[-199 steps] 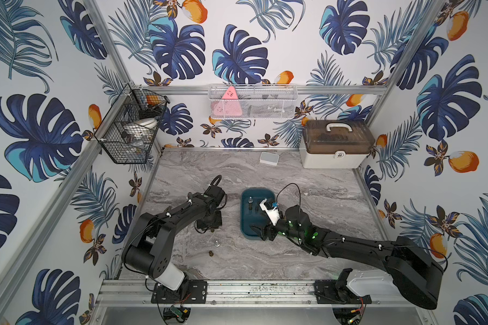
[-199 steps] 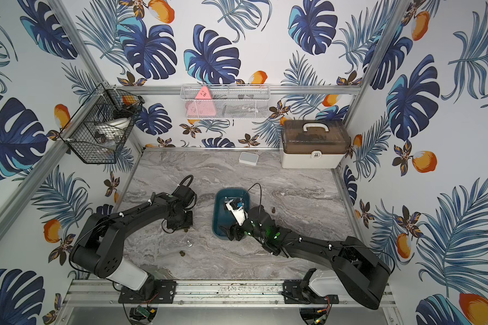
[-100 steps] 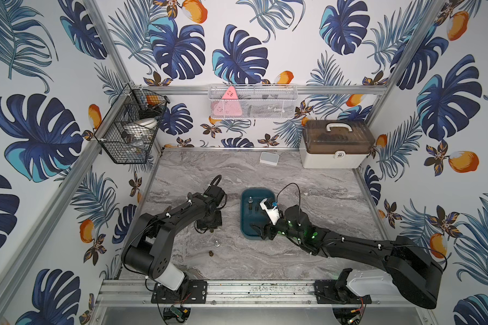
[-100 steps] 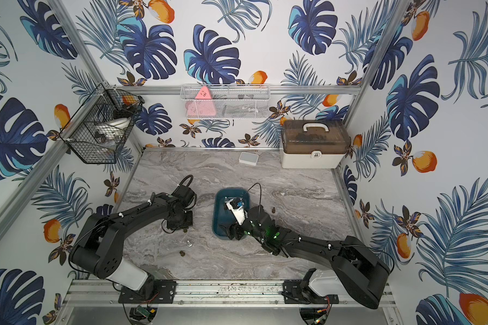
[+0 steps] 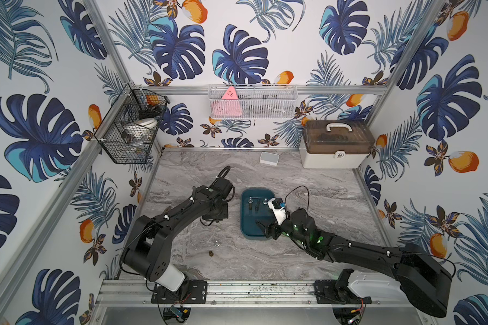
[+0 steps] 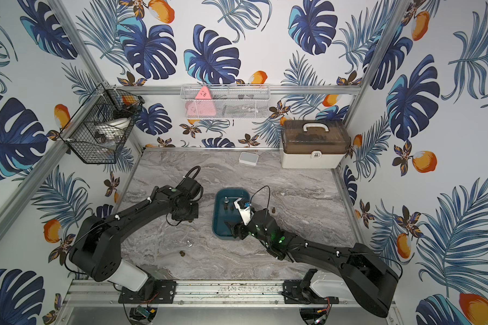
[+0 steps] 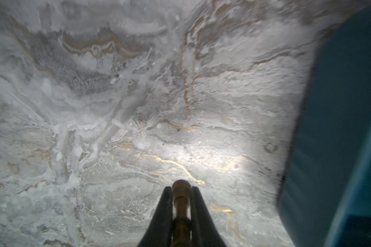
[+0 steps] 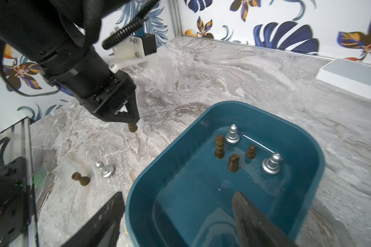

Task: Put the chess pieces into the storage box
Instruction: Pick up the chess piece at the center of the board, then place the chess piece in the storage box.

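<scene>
Pinching a dark brown piece [image 7: 181, 192] by its narrow upper part, the left gripper [image 7: 182, 189] is clenched tight. The round base pokes out below the fingertips, probably so that the piece can be stood upright when it is let go. In a top view this pair sits a little left of centre, just beside the storage box [image 5: 258, 191] but not over it, so the carry across the rim looks to be the step in hand.

The right gripper [image 8: 178, 203] is spread wide and empty. Both fingers hover well above the box's rim (likely simply waiting).

Five chess pieces [image 8: 232, 134] stand clustered in one end of the box. A silver pawn [image 5: 217, 243] and a brown one [image 5: 210, 254] lie on the marble table [image 5: 321, 180], lower left of the box.
</scene>
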`<state>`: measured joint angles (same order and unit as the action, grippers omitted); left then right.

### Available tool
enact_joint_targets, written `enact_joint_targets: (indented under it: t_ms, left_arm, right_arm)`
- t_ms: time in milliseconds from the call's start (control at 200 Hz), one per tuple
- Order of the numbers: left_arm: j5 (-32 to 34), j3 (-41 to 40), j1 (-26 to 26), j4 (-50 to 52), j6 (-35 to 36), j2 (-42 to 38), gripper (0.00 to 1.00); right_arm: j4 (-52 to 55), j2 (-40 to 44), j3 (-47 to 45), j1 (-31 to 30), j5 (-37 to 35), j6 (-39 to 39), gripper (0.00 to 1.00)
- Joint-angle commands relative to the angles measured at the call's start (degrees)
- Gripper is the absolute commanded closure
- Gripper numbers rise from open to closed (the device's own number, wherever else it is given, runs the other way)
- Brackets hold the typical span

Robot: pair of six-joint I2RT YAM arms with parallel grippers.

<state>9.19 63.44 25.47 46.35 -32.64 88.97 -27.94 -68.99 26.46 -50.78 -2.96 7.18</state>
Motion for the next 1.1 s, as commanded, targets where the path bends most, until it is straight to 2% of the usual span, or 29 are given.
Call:
enact_joint_targets:
  t_ms: [0, 180, 390, 530, 701, 1096]
  left_arm:
    - [3.4, 5.6, 3.3, 3.6, 0.7, 0.7, 0.89]
    - [4.7, 17.9, 10.5, 4.3, 1.6, 7.0, 0.88]
    - [2.9, 30.7, 16.6, 2.9, 3.0, 16.6, 0.88]
    - [2.1, 37.9, 19.4, 4.3, 4.3, 23.9, 0.88]
    - [1.3, 42.4, 20.6, 5.8, 4.7, 30.4, 0.88]
    - [0.4, 41.6, 18.7, 3.7, 3.7, 34.7, 0.87]
  right_arm:
    - [-2.0, 2.1, -1.1, 1.0, -8.3, 3.5, 0.19]
    - [-0.5, 6.1, -3.9, 6.2, -13.6, 10.3, 0.20]
    - [3.9, 8.1, -5.4, 14.8, -12.8, 18.9, 0.21]
    - [3.9, 9.5, -6.3, 16.4, -12.4, 19.8, 0.21]
    - [3.8, 10.3, -6.5, 16.4, -11.9, 19.4, 0.20]
    - [3.5, 8.6, -5.5, 16.6, -9.3, 19.0, 0.20]
